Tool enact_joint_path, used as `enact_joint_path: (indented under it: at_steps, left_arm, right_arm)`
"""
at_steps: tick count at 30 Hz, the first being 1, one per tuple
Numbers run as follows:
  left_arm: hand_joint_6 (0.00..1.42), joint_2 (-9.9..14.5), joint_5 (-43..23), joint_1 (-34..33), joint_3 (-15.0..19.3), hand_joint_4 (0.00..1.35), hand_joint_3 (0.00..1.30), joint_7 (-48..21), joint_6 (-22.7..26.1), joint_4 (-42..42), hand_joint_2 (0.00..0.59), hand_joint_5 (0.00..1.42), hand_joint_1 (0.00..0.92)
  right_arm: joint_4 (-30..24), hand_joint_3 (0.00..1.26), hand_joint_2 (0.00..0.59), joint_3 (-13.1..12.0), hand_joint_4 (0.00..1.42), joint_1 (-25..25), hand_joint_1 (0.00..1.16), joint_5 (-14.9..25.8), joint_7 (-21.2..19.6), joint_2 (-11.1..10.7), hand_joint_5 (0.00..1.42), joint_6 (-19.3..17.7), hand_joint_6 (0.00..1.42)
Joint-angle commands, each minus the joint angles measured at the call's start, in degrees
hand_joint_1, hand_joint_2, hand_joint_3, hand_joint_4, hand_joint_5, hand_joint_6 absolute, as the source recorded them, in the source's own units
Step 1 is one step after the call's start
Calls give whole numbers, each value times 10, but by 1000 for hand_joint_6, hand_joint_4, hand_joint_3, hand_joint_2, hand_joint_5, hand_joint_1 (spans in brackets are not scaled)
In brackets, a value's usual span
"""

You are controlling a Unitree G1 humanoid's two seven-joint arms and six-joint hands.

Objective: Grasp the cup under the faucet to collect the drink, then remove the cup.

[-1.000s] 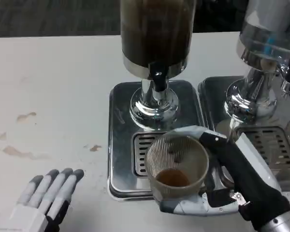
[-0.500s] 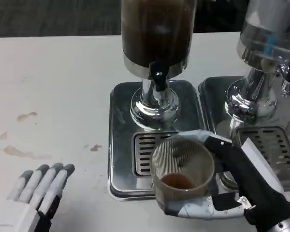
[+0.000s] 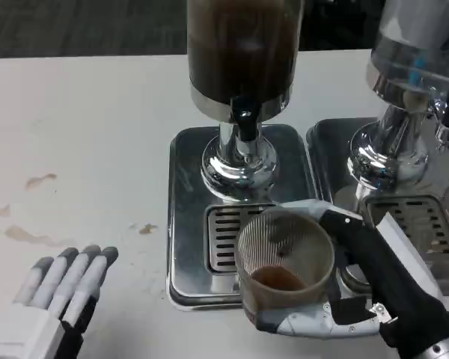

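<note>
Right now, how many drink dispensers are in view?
2: a dark-filled dispenser at centre, above the cup that the right hand holds, and a second dispenser at the right edge, cropped.

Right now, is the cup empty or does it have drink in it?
Partly filled: the cup, held upright by the right hand, shows a shallow brown pool at its bottom; the ribbed walls above it are bare.

A white table [image 3: 82, 134] spreads across the view, marked by a few brownish stains [image 3: 30, 235] on the left side. Beyond its far edge lies a dark, textured floor [image 3: 82, 26]. Even, soft light falls on the tabletop, with no hard shadows.
</note>
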Motion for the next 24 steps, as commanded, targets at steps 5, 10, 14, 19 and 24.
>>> enact_joint_path:
  at_steps: [5, 10, 14, 19, 24]
  left_arm:
    - [0, -3, -4, 6, -9, 0, 0, -5, 6, -8, 111, 0, 0]
    - [0, -2, -7, 5, -9, 0, 0, -5, 9, -8, 111, 0, 0]
    - [0, -3, -7, 5, -8, 0, 0, -4, 11, -9, 113, 0, 0]
    - [0, -4, -10, 5, -10, 0, 0, -9, 13, -12, 114, 0, 0]
    - [0, -5, -10, 7, -11, 0, 0, -11, 16, -17, 114, 0, 0]
  right_arm:
    - [-19, 792, 130, -4, 845, 7, 1020, 16, -5, 12, 940, -15, 1289]
    - [-16, 792, 130, -6, 845, 4, 1020, 18, -5, 15, 940, -15, 1289]
    - [-16, 792, 130, -6, 845, 2, 1020, 16, -5, 16, 940, -16, 1289]
    - [-13, 792, 130, -1, 845, -9, 1020, 10, -3, 22, 940, -13, 1289]
    - [-14, 792, 130, -3, 845, -3, 1020, 14, -3, 24, 940, -11, 1289]
